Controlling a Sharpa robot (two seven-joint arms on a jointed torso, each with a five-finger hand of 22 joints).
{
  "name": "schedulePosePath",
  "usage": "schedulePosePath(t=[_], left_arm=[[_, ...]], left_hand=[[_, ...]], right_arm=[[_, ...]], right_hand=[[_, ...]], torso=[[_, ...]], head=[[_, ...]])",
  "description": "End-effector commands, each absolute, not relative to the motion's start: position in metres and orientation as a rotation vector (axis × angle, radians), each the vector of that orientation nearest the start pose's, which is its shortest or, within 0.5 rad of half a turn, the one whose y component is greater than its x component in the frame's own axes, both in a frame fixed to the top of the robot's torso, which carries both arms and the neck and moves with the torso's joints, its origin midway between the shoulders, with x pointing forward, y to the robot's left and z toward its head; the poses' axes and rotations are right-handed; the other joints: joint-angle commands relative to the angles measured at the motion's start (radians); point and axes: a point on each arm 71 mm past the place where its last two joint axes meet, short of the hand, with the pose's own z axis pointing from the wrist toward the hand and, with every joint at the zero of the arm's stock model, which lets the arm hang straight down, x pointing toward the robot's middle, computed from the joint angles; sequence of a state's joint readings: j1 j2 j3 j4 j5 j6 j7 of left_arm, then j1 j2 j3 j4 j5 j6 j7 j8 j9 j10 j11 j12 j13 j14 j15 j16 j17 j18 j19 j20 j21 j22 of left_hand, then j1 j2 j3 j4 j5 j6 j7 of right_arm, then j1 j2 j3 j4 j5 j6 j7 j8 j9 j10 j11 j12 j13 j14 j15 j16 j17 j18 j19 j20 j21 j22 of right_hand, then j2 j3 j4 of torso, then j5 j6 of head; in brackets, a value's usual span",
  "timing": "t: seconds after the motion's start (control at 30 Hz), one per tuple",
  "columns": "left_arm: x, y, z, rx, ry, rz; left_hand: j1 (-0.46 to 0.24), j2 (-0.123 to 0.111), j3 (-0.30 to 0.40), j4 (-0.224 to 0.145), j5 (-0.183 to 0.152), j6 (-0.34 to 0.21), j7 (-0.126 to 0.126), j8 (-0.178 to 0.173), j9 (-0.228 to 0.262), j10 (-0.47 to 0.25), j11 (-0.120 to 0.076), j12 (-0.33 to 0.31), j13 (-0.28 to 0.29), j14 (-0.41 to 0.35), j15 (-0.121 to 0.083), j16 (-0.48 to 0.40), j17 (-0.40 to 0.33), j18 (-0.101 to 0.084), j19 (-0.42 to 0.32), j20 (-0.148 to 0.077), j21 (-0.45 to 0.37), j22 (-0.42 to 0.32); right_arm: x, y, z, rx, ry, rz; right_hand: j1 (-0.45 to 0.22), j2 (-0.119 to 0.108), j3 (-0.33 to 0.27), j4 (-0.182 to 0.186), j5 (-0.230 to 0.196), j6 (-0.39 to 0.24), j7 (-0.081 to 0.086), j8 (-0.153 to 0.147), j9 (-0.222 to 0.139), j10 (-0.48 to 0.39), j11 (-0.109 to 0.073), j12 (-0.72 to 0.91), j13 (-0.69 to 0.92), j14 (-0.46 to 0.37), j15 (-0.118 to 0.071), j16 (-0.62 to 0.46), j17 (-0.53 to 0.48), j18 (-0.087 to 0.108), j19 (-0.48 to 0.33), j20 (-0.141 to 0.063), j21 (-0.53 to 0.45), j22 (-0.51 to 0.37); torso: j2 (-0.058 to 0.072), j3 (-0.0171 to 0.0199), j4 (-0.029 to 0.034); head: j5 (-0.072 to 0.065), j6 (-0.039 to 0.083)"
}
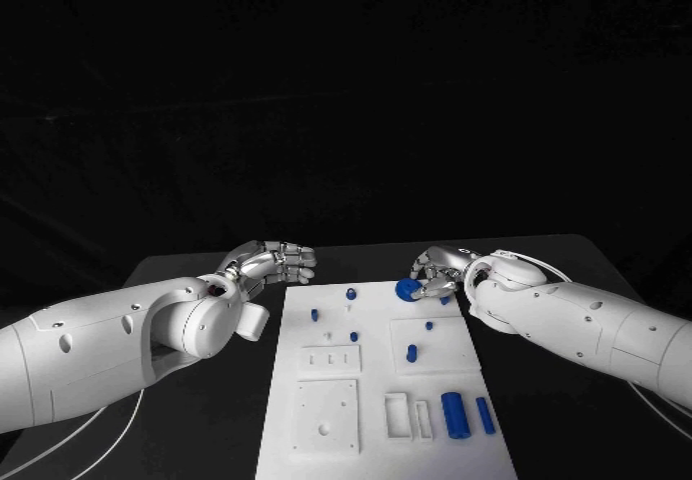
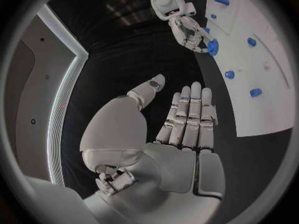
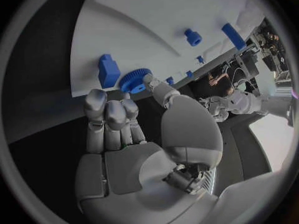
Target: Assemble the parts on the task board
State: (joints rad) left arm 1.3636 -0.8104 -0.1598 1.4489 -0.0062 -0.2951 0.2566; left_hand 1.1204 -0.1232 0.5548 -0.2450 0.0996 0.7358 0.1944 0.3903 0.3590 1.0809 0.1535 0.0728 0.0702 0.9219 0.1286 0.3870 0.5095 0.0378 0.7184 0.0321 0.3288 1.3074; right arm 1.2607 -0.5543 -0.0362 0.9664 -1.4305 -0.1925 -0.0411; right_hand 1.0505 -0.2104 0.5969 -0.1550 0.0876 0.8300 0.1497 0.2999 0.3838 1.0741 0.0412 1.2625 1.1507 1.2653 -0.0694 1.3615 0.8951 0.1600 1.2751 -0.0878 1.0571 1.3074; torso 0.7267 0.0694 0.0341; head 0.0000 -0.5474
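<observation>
The white task board (image 1: pixel 433 460) lies in the middle of the black table. My right hand (image 1: pixel 444 272) is at the board's far right corner and pinches a blue gear (image 1: pixel 410 289) between thumb and fingertips. The right wrist view shows that gear (image 3: pixel 132 79) at the fingertips (image 3: pixel 106 107), close beside a blue block (image 3: pixel 108 69) near the board's edge. My left hand (image 1: pixel 274 262) hovers off the far left corner, holding nothing. In the left wrist view its fingers (image 2: pixel 190 112) lie straight and the thumb stands apart. Small blue pegs (image 1: pixel 351 293) stand on the far half.
A blue cylinder (image 1: pixel 453 413) and a blue bar (image 1: pixel 485 415) lie at the board's near right, beside white slotted blocks (image 1: pixel 404 415). White square plates (image 1: pixel 327 412) sit at the near left. Black table (image 1: pixel 216 400) lies bare on both sides of the board.
</observation>
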Motion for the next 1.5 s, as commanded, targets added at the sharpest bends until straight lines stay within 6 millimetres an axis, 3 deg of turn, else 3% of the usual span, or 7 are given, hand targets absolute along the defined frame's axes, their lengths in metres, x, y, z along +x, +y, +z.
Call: schedulePosePath(t=[0.03, 0.47, 0.77, 0.87, 1.0, 1.5], left_arm=[[0.515, 0.214, -0.152, -1.058, 1.539, -1.44], [0.515, 0.214, -0.152, -1.057, 1.54, -1.44], [0.515, 0.214, -0.152, -1.056, 1.541, -1.441], [0.515, 0.214, -0.152, -1.057, 1.54, -1.44], [0.515, 0.213, -0.152, -1.056, 1.541, -1.441], [0.518, 0.21, -0.153, -1.054, 1.544, -1.441]], left_hand=[[-0.002, -0.003, 0.003, -0.002, 0.005, -0.008, 0.011, -0.003, 0.001, -0.004, 0.004, -0.005, -0.001, -0.002, 0.007, -0.006, 0.0, 0.01, -0.008, 0.002, 0.005, 0.022], [-0.003, -0.003, 0.003, -0.002, 0.005, -0.009, 0.011, -0.003, 0.001, -0.005, 0.005, -0.005, -0.001, -0.002, 0.007, -0.006, 0.0, 0.01, -0.008, 0.002, 0.005, 0.022], [-0.003, -0.003, 0.003, -0.002, 0.005, -0.009, 0.011, -0.004, 0.001, -0.006, 0.005, -0.005, -0.001, -0.002, 0.007, -0.006, 0.0, 0.01, -0.008, 0.002, 0.005, 0.022], [-0.003, -0.003, 0.003, -0.002, 0.005, -0.009, 0.012, -0.004, 0.001, -0.006, 0.005, -0.005, -0.001, -0.002, 0.007, -0.006, 0.0, 0.01, -0.008, 0.002, 0.006, 0.022], [-0.003, -0.003, 0.004, -0.002, 0.005, -0.01, 0.012, -0.004, 0.001, -0.006, 0.005, -0.005, -0.001, -0.002, 0.007, -0.006, 0.0, 0.01, -0.008, 0.002, 0.006, 0.022], [-0.003, -0.002, 0.004, -0.001, 0.005, -0.011, 0.012, -0.005, 0.001, -0.007, 0.005, -0.006, -0.001, -0.003, 0.007, -0.006, 0.0, 0.01, -0.009, 0.002, 0.006, 0.022]], right_arm=[[0.585, -0.215, -0.189, -0.104, 1.755, 0.452], [0.584, -0.212, -0.193, -0.107, 1.774, 0.454], [0.583, -0.208, -0.191, -0.171, 1.728, 0.435], [0.581, -0.205, -0.188, -0.221, 1.683, 0.413], [0.58, -0.203, -0.186, -0.26, 1.64, 0.396], [0.578, -0.201, -0.191, -0.281, 1.679, 0.385]], right_hand=[[-0.003, 0.012, 0.007, 0.008, -0.006, 0.014, 0.003, 0.003, 0.001, -0.002, -0.003, 0.004, -0.002, 0.0, -0.002, -0.007, 0.003, 0.102, -0.006, -0.004, 0.006, 0.02], [-0.016, 0.01, 0.008, 0.019, -0.001, 0.016, 0.002, 0.003, 0.002, -0.007, -0.003, 0.003, -0.006, 0.002, -0.003, -0.011, 0.01, 0.102, -0.008, -0.005, 0.01, 0.021], [-0.016, 0.002, -0.004, 0.007, 0.03, 0.011, 0.003, 0.002, 0.003, -0.011, -0.002, 0.004, -0.009, 0.003, -0.002, -0.017, 0.02, 0.102, -0.012, -0.008, 0.016, 0.02], [0.018, 0.009, 0.011, -0.018, -0.004, 0.022, -0.001, 0.008, 0.006, -0.006, -0.006, 0.007, -0.008, 0.005, -0.005, -0.021, 0.025, 0.102, -0.014, -0.009, 0.018, 0.019], [0.038, 0.011, 0.044, -0.021, -0.03, 0.041, -0.005, 0.017, 0.009, 0.0, -0.009, 0.008, -0.01, 0.008, -0.008, -0.026, 0.031, 0.102, -0.012, -0.006, 0.02, 0.018], [0.037, 0.009, 0.072, -0.014, -0.032, 0.065, -0.009, 0.027, 0.012, 0.006, -0.013, 0.008, -0.014, 0.013, -0.012, -0.032, 0.039, 0.102, -0.009, -0.003, 0.024, 0.017]], torso=[[0.0, 0.0013, -0.0008], [-0.001, 0.0, -0.0028], [-0.001, -0.0002, -0.0021], [-0.001, 0.0005, -0.0023], [-0.001, 0.0007, -0.0025], [0.001, 0.0007, -0.0037]], head=[[0.003, -0.003], [0.003, -0.008], [0.003, -0.009], [0.002, -0.008], [0.002, -0.008], [-0.001, -0.007]])
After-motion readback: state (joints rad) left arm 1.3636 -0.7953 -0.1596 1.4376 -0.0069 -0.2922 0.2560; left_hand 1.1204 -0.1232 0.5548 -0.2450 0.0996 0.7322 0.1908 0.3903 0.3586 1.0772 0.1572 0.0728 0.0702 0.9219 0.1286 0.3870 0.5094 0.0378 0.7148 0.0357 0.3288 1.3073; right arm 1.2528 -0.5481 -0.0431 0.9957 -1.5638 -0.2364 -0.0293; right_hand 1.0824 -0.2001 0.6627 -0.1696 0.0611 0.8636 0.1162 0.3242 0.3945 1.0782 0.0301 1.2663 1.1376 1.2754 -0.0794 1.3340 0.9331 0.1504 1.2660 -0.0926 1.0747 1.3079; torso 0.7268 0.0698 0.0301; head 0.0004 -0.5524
